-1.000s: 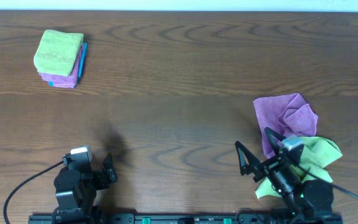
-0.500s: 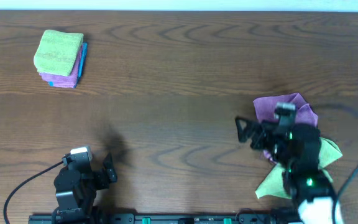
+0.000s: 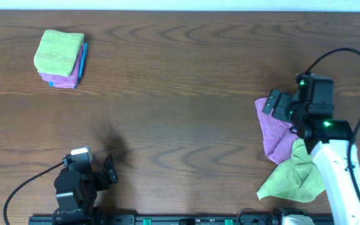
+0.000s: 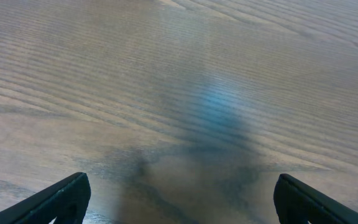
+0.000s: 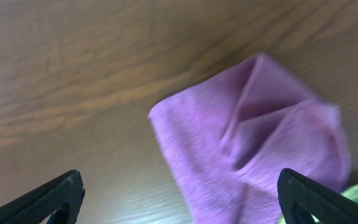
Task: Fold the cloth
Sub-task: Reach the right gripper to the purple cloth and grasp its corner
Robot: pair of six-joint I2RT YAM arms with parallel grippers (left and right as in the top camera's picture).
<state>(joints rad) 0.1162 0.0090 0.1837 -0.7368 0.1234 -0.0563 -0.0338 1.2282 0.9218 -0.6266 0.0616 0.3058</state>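
Note:
A crumpled purple cloth (image 3: 276,134) lies at the right of the table, and shows large in the right wrist view (image 5: 253,143). A crumpled light green cloth (image 3: 295,178) lies partly over it, toward the front. My right gripper (image 3: 271,105) hovers over the purple cloth's far edge, open and empty; its fingertips frame the cloth in the right wrist view (image 5: 182,202). My left gripper (image 3: 108,170) rests near the front left edge, open and empty; the left wrist view (image 4: 182,199) shows only bare wood.
A stack of folded cloths (image 3: 60,59), green on top of purple and blue, sits at the far left. The wooden table (image 3: 180,106) spans the view. The right arm's black cable (image 3: 349,56) loops above the table's right edge.
My right arm has swung from the front edge and away across the cloths, to above the purple cloth's far edge. The left arm has not moved.

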